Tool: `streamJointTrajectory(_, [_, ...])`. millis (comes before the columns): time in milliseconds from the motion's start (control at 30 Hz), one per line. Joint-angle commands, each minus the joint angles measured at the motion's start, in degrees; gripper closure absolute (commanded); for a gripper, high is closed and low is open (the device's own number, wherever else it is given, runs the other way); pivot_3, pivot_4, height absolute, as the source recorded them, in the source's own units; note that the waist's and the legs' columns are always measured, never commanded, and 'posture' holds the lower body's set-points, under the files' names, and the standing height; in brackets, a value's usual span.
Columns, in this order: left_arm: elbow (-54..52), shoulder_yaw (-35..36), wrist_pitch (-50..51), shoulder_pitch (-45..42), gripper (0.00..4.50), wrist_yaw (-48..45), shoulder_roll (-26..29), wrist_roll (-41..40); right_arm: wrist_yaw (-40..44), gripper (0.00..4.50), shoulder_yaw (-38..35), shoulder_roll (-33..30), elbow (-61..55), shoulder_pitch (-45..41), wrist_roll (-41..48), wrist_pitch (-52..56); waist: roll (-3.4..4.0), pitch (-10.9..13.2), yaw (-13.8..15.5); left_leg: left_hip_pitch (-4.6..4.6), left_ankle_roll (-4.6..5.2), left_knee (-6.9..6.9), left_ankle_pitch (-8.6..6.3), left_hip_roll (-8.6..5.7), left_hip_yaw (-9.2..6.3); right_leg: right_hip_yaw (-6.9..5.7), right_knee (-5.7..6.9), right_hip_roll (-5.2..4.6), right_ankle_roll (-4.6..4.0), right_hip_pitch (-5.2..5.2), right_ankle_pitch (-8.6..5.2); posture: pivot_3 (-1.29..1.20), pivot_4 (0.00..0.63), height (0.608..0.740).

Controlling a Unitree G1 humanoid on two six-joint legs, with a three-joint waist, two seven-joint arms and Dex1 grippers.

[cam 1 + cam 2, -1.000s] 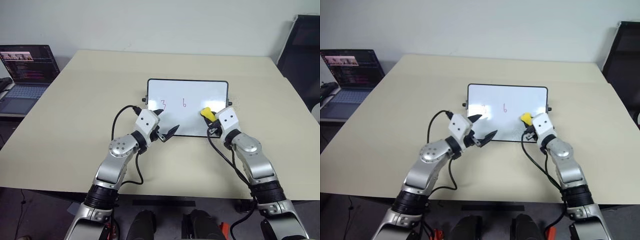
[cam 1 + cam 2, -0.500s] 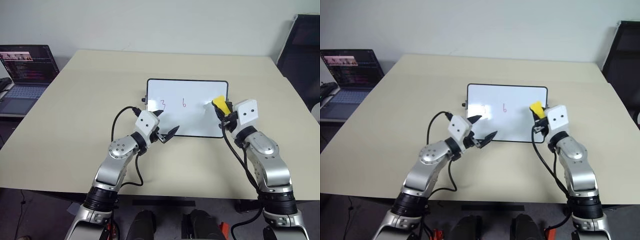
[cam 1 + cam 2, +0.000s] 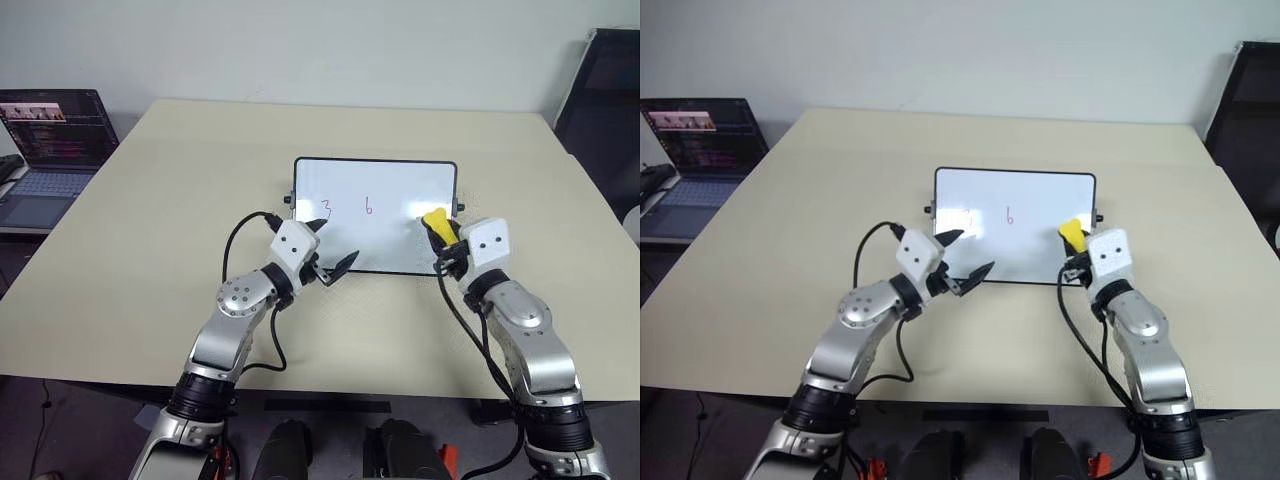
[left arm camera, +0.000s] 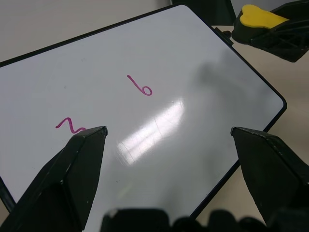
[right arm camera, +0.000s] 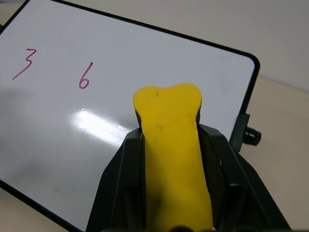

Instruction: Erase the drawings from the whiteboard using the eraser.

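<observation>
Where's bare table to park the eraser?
Free: table left of the whiteboard, the strip behind it, and right of the right gripper holding the eraser. Crowded: the board's near edge, with the left gripper there.

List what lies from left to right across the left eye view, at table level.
laptop → left gripper → red 3 → red 6 → eraser held in the right gripper, over the right end of the whiteboard.
</observation>
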Motion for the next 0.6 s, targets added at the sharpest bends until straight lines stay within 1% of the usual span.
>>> streamJointTrajectory(33, [-2.03,0.26,-0.94,-0.88,0.0,-0.23,-0.14,-0.18,0.41,3.32,0.19,-0.33,0.11,0.52,-0.81,-3.32,0.0,0.0,0.0,0.0,0.0,0.0,0.0,0.0,0.0,0.0,0.0,0.0,0.0,0.0,0.0,0.0,0.15,0.74])
streamJointTrajectory(333, [-2.52,0.44,-0.68,-0.42,0.0,0.01,0.04,-0.12,0.99,3.32,0.2,0.07,1.82,-0.93,-0.46,-4.03,0.0,0.0,-0.01,0.0,0.0,0.0,0.0,0.01,0.01,0.01,0.01,0.0,0.0,0.0,0.0,0.0,0.15,0.74])
streamJointTrajectory(600, [-3.56,1.53,0.01,1.73,0.0,0.66,0.81,-0.37,1.82,3.32,2.42,1.61,9.47,-10.97,-1.12,-5.82,0.0,0.0,-0.07,0.02,0.0,0.0,0.0,0.01,0.01,0.01,0.03,0.01,-0.01,0.0,0.01,0.0,0.15,0.74])
